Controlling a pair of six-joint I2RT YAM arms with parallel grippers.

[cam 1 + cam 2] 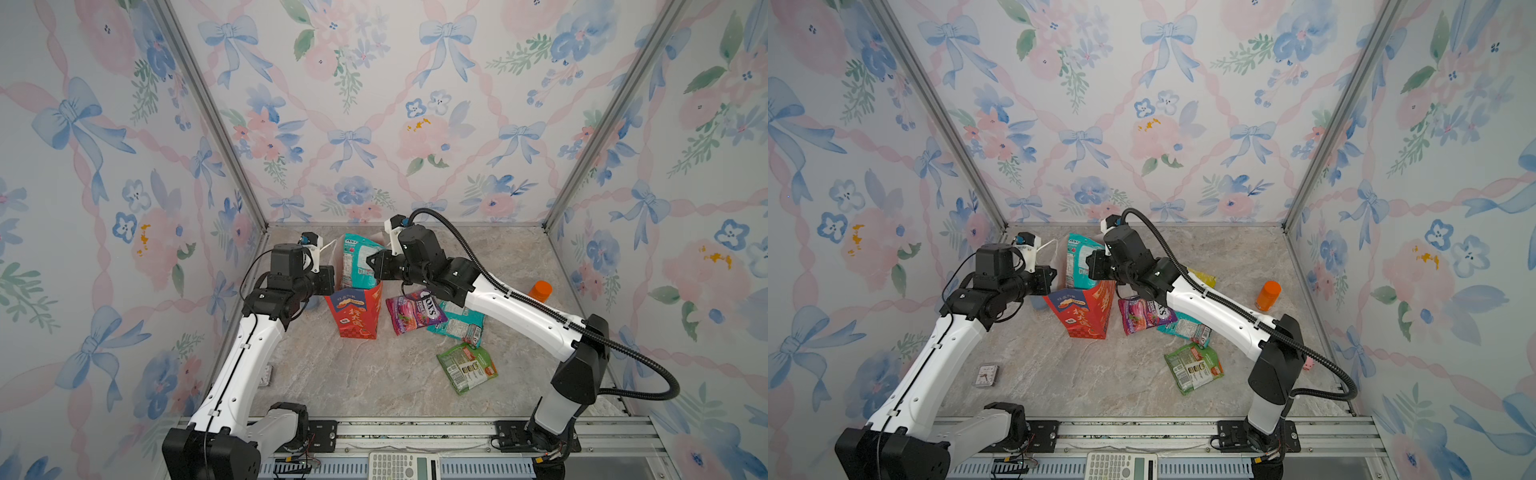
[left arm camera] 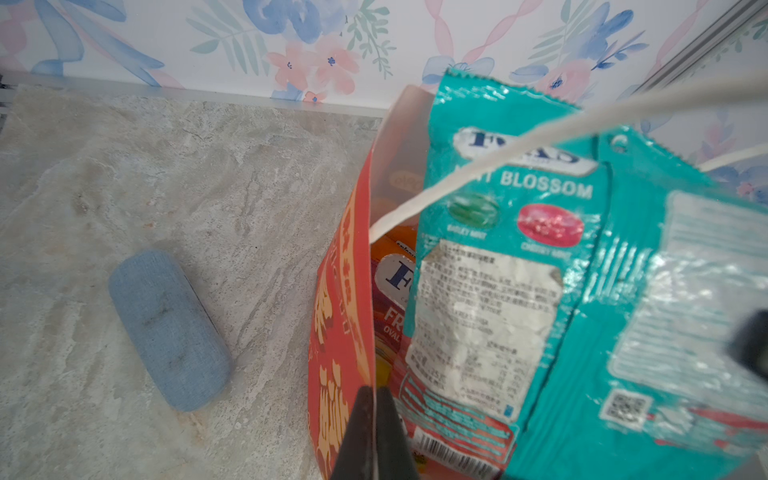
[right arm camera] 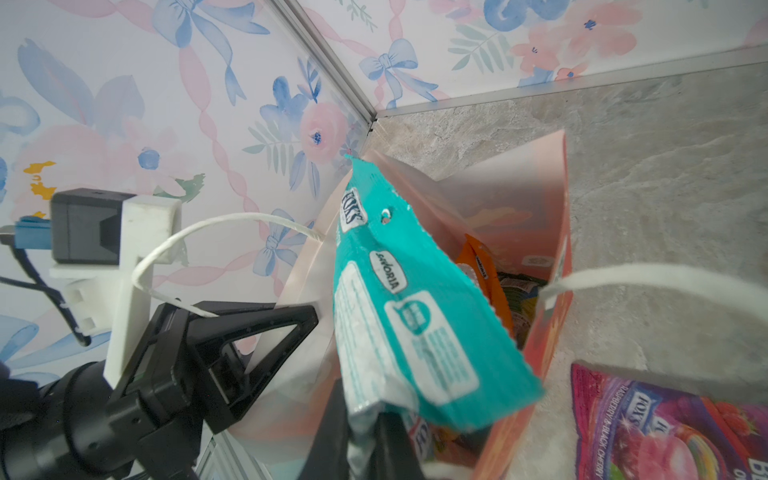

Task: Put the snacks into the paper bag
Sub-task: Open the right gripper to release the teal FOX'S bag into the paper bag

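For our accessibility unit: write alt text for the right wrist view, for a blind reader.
The right gripper holds a teal packet at the mouth of the red paper bag, with other packets inside. The left gripper pinches its wall; a purple packet lies beside.

Orange bottle (image 1: 1268,296) is standing upright near the right wall on the bench (image 1: 1092,374). Blue fabric case (image 2: 168,328) is lying flat. Calculator (image 1: 1121,465) is lying at the front rail. Small pink toy (image 1: 1307,365) is sitting by the right wall.
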